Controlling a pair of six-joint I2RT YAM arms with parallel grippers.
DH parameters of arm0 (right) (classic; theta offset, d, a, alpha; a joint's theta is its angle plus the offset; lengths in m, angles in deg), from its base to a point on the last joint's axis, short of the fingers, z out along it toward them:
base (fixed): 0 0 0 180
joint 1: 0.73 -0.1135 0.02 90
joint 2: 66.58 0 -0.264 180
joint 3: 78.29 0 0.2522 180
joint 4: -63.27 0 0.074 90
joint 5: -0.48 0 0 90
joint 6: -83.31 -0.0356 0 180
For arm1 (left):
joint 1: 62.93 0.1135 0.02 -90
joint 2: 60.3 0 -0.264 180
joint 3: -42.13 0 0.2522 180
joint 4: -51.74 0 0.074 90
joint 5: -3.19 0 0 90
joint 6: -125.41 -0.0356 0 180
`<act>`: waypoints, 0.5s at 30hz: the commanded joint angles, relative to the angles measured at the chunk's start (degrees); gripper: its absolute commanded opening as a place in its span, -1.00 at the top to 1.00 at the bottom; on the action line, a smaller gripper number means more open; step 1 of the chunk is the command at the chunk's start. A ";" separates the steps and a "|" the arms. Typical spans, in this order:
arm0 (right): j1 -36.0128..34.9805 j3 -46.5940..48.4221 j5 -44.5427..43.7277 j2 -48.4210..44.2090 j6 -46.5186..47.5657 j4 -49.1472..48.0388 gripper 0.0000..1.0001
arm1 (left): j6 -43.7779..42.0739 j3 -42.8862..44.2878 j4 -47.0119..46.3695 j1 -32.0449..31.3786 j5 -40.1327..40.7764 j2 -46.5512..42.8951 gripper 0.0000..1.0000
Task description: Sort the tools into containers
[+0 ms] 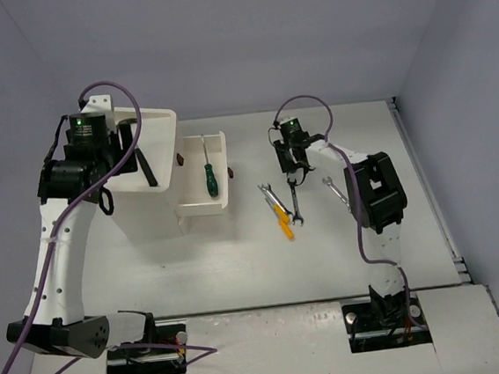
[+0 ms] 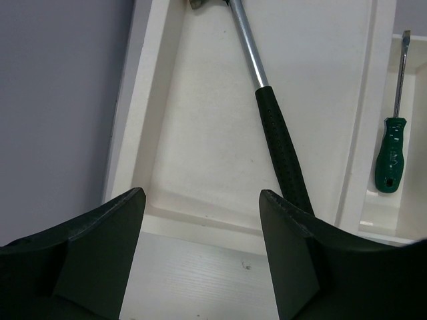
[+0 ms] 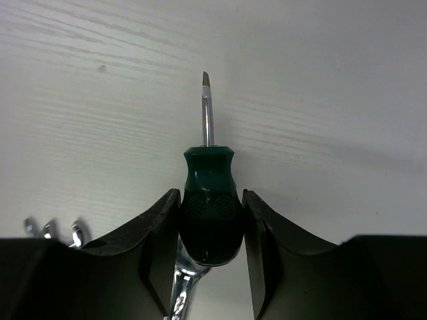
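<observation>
My right gripper (image 3: 211, 195) is low over the table, and its jaws press both sides of the handle of a stubby green screwdriver (image 3: 208, 200); the blade points away. A silver wrench (image 3: 179, 287) lies under that handle. In the top view the right gripper (image 1: 292, 167) stands at the far end of a wrench, well behind two yellow screwdrivers (image 1: 283, 223). My left gripper (image 2: 200, 197) is open and empty above the near rim of the white cabinet's top tray (image 2: 200, 220). A black-handled hammer (image 2: 280, 140) lies in that tray. A long green screwdriver (image 2: 391, 153) lies in the pulled-out drawer (image 1: 205, 207).
Another silver wrench (image 1: 337, 192) lies on the table right of the right gripper. More wrench ends (image 3: 50, 230) show at the left of the right wrist view. The cabinet (image 1: 150, 210) stands tall at the left, against the left arm.
</observation>
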 commanded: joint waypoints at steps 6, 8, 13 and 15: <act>-10.81 12.63 1.10 -14.72 -3.70 -4.47 1.00 | -0.01 2.04 -2.08 -0.45 -0.71 -1.31 -0.31; -12.34 16.46 2.16 -12.95 -4.76 -4.47 1.00 | 0.08 1.93 -2.08 -0.45 -0.80 -1.43 -0.31; -15.17 24.24 4.87 -6.29 -7.52 -7.15 1.00 | 0.04 1.27 -2.12 -0.45 -1.03 -2.21 -0.31; -16.28 26.37 5.17 -3.09 -8.12 -7.62 1.00 | 0.04 0.84 -2.17 -0.45 -0.94 -2.60 -0.31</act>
